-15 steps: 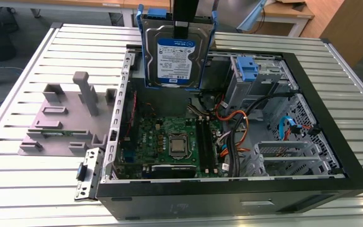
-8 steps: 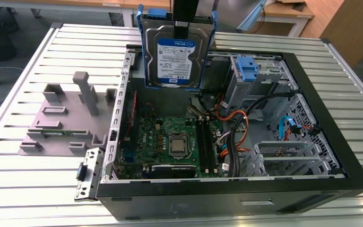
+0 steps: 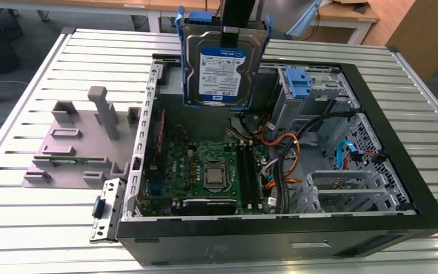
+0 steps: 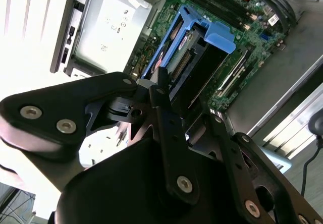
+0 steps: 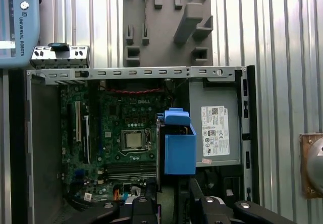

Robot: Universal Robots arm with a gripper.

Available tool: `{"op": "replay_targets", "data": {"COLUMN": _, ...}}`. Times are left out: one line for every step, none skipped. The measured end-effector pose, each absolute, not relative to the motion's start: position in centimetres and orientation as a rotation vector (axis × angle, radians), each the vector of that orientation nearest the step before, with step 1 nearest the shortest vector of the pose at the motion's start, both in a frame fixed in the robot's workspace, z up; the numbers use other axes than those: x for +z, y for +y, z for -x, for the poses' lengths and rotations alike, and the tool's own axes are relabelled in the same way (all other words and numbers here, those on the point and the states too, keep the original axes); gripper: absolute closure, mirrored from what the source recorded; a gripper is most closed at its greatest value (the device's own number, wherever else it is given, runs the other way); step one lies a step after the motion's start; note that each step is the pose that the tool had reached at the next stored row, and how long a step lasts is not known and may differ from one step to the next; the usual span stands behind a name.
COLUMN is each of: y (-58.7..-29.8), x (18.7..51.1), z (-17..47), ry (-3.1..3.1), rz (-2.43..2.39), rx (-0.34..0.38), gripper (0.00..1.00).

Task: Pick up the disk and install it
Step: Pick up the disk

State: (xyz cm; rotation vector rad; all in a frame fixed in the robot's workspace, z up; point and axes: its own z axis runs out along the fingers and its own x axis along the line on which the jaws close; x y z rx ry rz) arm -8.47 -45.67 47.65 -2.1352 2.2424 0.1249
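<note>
The hand [image 3: 240, 21] was clamped on the disk [image 3: 223, 63], held upright above the open computer case [image 3: 280, 229]; pickup looked done; seating it inside the case remained.

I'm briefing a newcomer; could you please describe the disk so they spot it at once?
Find the open black case on the slatted table. Above it the gripper holds the disk upright: a silver drive with a white-and-blue label in blue rails, unlike the bare blue bracket inside.
</note>
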Motion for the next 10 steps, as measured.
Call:
{"op": "replay_targets", "data": {"y": -45.7, "x": 47.6, "z": 8.2, "ry": 2.242, "rz": 2.135, "rx": 0.125, "gripper": 0.65}}
{"op": "replay_targets", "data": {"y": -45.7, "x": 47.6, "z": 7.9, "ry": 2.242, "rz": 2.135, "rx": 0.125, "gripper": 0.65}}
{"op": "replay_targets", "data": {"y": -45.7, "x": 47.6, "z": 7.7, "ry": 2.243, "rz": 2.135, "rx": 0.125, "gripper": 0.65}}
{"op": "replay_targets", "data": {"y": -45.7, "x": 47.6, "z": 7.5, "ry": 2.243, "rz": 2.135, "rx": 0.125, "gripper": 0.65}}
{"op": "replay_targets", "data": {"y": -45.7, "x": 47.6, "z": 7.3, "ry": 2.242, "rz": 2.135, "rx": 0.125, "gripper": 0.65}}
{"op": "replay_targets", "data": {"y": -45.7, "x": 47.6, "z": 7.1, "ry": 2.242, "rz": 2.135, "rx": 0.125, "gripper": 0.65}}
{"op": "replay_targets", "data": {"y": -45.8, "x": 47.6, "z": 6.9, "ry": 2.242, "rz": 2.135, "rx": 0.125, "gripper": 0.65}}
{"op": "replay_targets", "data": {"y": -45.9, "x": 47.6, "z": 6.7, "ry": 2.243, "rz": 2.135, "rx": 0.125, "gripper": 0.65}}
{"op": "replay_targets", "data": {"y": -46.0, "x": 47.6, "z": 6.5, "ry": 2.242, "rz": 2.135, "rx": 0.125, "gripper": 0.65}}
{"op": "replay_targets", "data": {"y": -46.1, "x": 47.6, "z": 6.4, "ry": 2.242, "rz": 2.135, "rx": 0.125, "gripper": 0.65}}
